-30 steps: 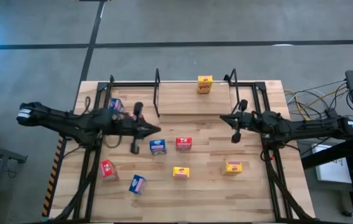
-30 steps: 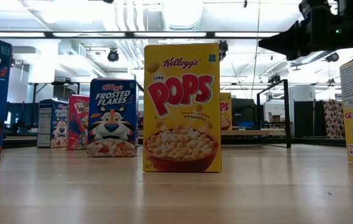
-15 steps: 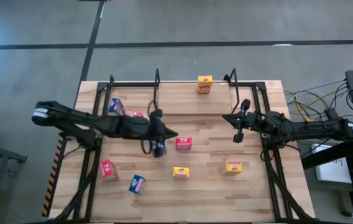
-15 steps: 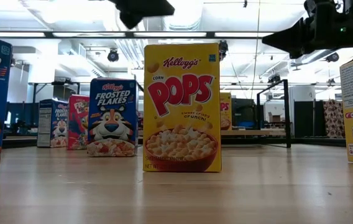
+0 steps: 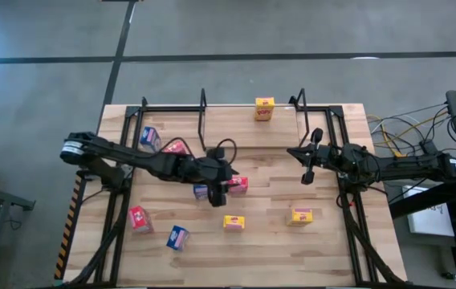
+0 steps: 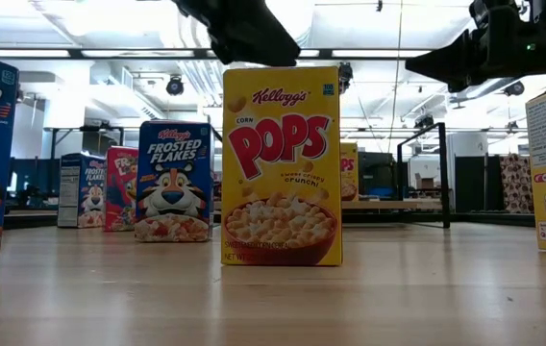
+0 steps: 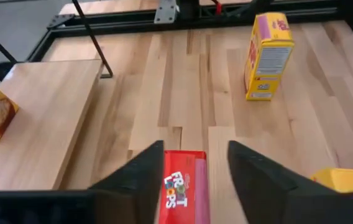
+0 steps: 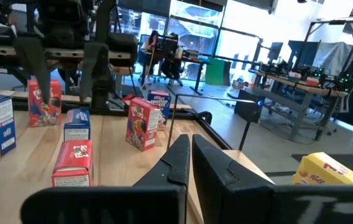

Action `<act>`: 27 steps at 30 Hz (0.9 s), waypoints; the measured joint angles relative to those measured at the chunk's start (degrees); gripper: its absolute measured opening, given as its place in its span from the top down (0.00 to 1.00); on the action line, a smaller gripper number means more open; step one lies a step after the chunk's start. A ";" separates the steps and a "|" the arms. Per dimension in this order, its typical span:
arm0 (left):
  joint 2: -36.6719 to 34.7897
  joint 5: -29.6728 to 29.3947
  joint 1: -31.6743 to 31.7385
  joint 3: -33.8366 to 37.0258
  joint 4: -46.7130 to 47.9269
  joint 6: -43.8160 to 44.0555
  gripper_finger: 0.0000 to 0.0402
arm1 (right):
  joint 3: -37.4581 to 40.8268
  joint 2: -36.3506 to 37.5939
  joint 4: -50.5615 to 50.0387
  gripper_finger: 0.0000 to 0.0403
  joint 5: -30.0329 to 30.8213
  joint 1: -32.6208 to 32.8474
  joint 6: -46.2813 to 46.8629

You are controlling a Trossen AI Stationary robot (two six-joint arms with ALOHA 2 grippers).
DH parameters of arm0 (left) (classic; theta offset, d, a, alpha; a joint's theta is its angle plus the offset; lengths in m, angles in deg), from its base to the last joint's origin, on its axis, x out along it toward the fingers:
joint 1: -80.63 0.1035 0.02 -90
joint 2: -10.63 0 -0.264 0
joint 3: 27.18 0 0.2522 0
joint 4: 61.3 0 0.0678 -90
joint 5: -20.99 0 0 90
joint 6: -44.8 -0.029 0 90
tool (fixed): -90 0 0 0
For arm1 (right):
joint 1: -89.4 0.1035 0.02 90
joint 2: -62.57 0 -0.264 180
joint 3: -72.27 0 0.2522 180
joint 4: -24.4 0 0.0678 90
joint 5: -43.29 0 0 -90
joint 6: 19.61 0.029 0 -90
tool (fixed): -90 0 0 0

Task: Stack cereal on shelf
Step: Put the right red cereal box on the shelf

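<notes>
Your wooden table [image 5: 324,249] fills the high view, with the shelf [image 5: 248,132] along its far edge. 1 yellow box [image 5: 264,108] stands on the shelf board. The other 8 look unstacked, though 2 at the frame's left end [image 5: 149,138] you cannot place for certain. Your left gripper [image 5: 226,186] reaches to mid-table over a red box [image 5: 238,185], a blue box [image 5: 202,191] just beside it. Your right gripper [image 5: 307,164] waits near the shelf's right end.

In the low view a Pops box [image 6: 281,163] stands front and centre with a Frosted Flakes box [image 6: 174,183] beside it. Dark arm parts cross the top.

The left wrist view settles the grip. The fingers [image 7: 140,177] stand apart on either side of the red box [image 7: 184,186], not yet pressing it. The shelf board [image 7: 40,130] lies off to 1 side.

In the right wrist view, the right gripper [image 8: 189,155] has its fingers pressed together, holding nothing.

By this, you are early: 1 placed, 1 about to be grasped, the rest to come.
</notes>
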 joint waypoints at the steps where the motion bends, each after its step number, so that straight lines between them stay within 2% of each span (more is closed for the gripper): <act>1: 0.91 0.00 0.06 -0.60 0.19 -0.02 0.53 | 0.00 0.00 0.00 0.98 0.00 0.00 -0.02; 6: 5.79 0.02 0.91 -4.96 4.95 -1.24 0.38 | 0.00 0.00 -0.14 0.98 0.00 0.00 -0.03; 11: 10.77 1.63 2.26 -9.22 11.96 -1.90 0.31 | 0.00 0.00 -0.31 0.98 0.00 0.00 -0.04; 16: 13.29 2.37 3.33 -11.27 16.59 -2.81 0.31 | -0.02 0.00 -0.39 0.98 0.01 0.00 -0.04; 20: 13.45 7.26 3.95 -11.13 16.70 -3.03 0.33 | -0.02 0.00 -0.46 0.98 0.02 -0.02 -0.04; 27: 13.43 7.93 3.98 -10.84 16.95 -3.28 0.40 | -0.04 0.00 -0.55 0.98 0.04 -0.02 -0.08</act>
